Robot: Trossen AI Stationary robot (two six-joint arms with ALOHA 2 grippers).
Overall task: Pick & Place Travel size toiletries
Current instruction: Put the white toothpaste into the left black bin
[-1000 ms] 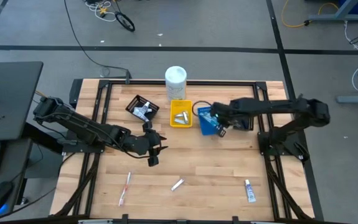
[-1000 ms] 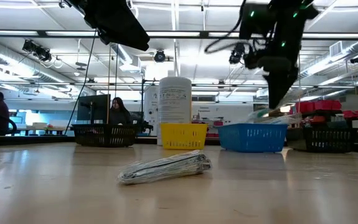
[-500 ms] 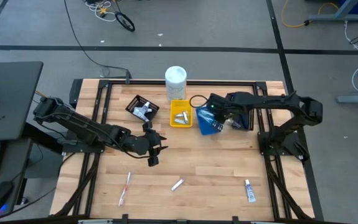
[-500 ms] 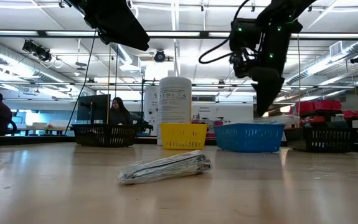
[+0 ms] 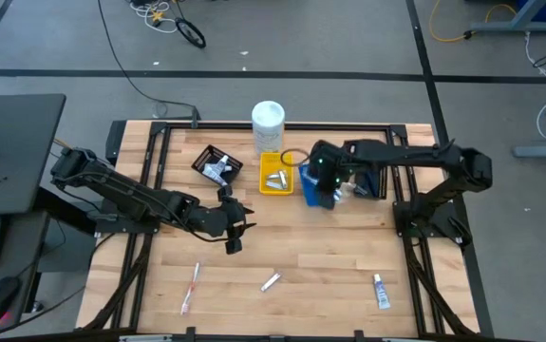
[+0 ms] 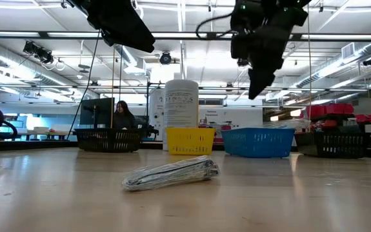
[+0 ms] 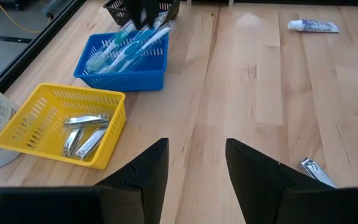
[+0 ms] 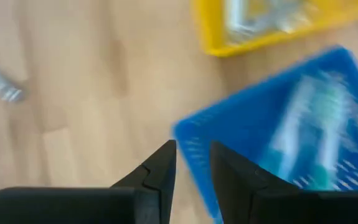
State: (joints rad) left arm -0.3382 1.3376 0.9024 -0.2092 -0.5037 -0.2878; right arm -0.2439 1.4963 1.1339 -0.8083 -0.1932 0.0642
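My right gripper hangs open and empty above the blue tray, which holds light-blue toothbrushes. In the low view it is well above the tray's rim. My left gripper waits open over mid-table, holding nothing. Lying flat on the wood nearer the near edge are a pink toothbrush, a silvery wrapped clipper and a white tube. The left wrist view shows the tube and the clipper as well.
The yellow tray holds silvery clippers and stands beside the blue tray. A black tray is to its left, and the tall white container is behind it at the far edge. Bare wood lies between the trays and the loose items.
My right gripper has moved toward the table's left across the blue tray and has risen above it. The pale item that showed under it at the tray's rim a second ago still shows there. The left arm has kept still.
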